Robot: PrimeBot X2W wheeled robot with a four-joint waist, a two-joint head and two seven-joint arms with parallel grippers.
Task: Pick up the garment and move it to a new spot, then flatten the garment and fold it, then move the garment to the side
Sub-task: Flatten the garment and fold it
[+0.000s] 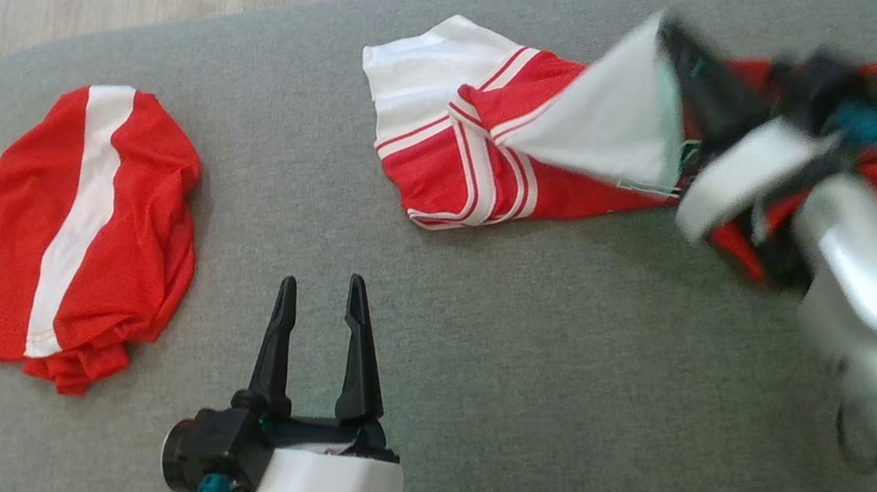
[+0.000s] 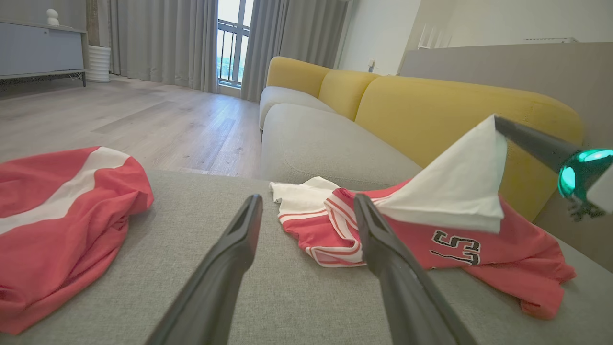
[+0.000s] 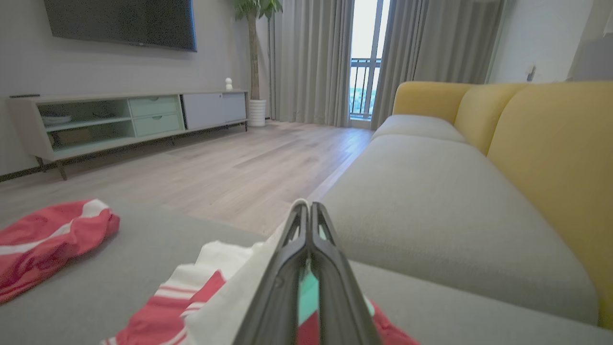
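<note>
Right gripper (image 3: 307,207), jaws pressed together, pinches a white corner (image 1: 614,116) of the red-and-white jersey (image 1: 479,167) and holds that corner raised above the grey upholstered seat (image 1: 513,359). The rest of the jersey lies crumpled on the right half of the seat, black lettering showing on its red panel in the left wrist view. Left gripper (image 1: 320,289), fingers spread and empty, hovers over bare fabric near the seat's front edge. A second red garment (image 1: 85,236) with a white stripe lies bunched at the left, well apart. A yellow sofa (image 2: 431,110) stands behind.
</note>
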